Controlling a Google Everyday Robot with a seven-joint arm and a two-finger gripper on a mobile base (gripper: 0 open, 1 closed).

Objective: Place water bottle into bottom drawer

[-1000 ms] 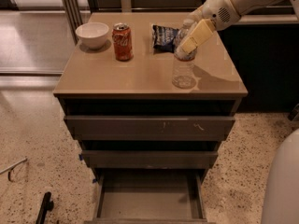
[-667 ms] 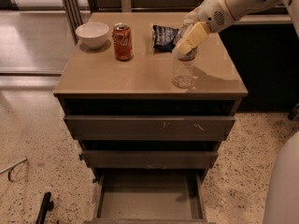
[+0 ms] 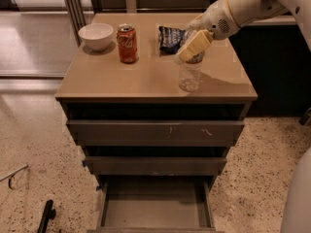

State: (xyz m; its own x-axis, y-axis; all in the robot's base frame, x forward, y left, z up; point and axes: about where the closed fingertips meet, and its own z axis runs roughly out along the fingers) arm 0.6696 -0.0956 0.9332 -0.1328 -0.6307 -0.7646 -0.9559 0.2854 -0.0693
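gripper on the bottle, bottom drawer open
we see the gripper [image 3: 191, 42] over the right side of the cabinet top [image 3: 146, 79], fingers starting to close round the neck of the water bottle [image 3: 190, 75], which stands upright there. the bottom drawer [image 3: 155, 210] is pulled out below. soda can [image 3: 128, 43], bowl [image 3: 96, 35] and snack bag [image 3: 170, 37] sit farther back.
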